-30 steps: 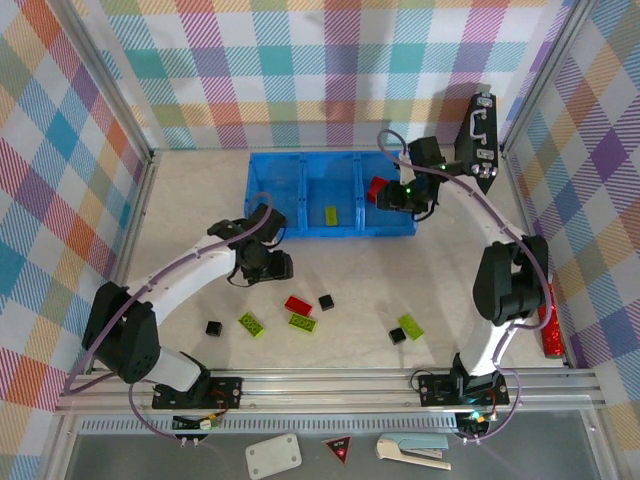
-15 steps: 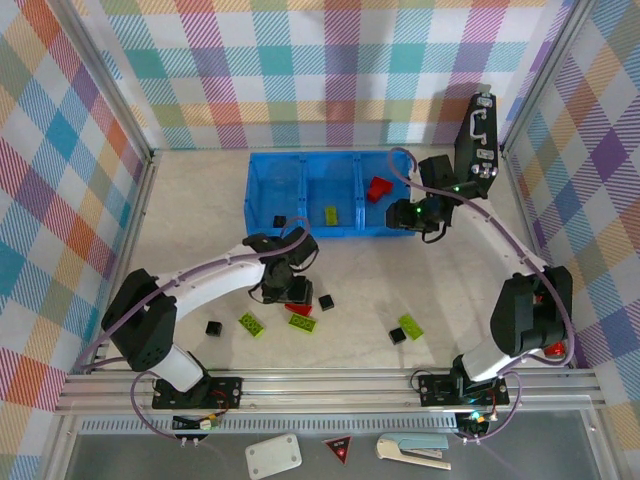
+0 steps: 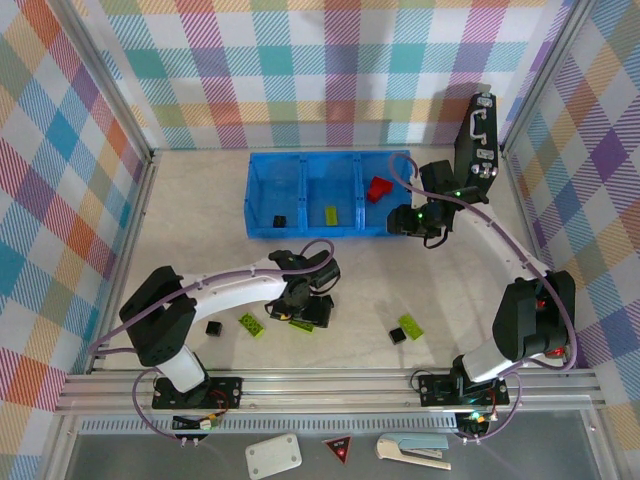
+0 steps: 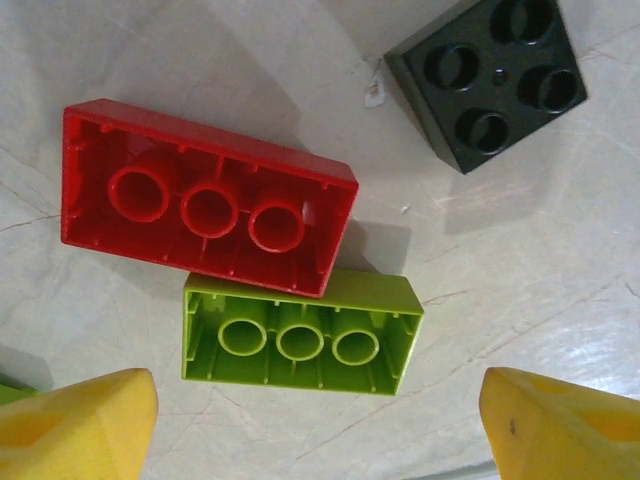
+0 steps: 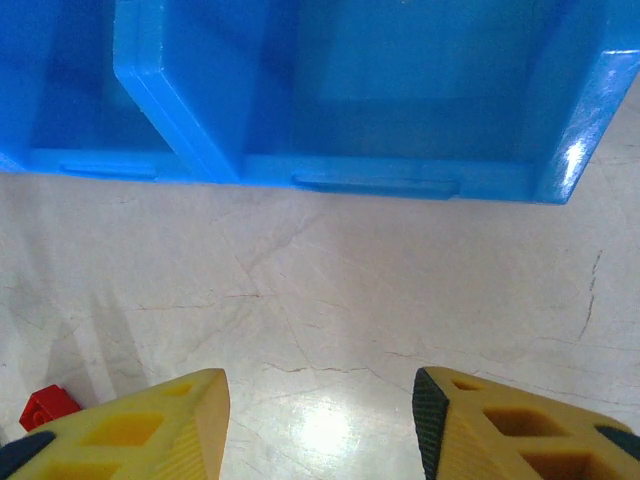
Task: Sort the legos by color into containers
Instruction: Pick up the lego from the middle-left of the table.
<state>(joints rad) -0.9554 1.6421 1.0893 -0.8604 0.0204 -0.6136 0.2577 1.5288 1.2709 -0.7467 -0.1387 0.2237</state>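
Left wrist view: pick approach, left gripper (image 4: 318, 425) spread wide.
The centre-frame lime-green brick (image 4: 300, 335), touching the red brick (image 4: 205, 200), likely must be straddled and pinched; right gripper (image 5: 318, 400) is also parted, empty.

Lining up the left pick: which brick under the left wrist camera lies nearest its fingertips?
The lime-green brick, hollow side up, closest to the left gripper; the red brick lies beyond it, the black cube farther off.
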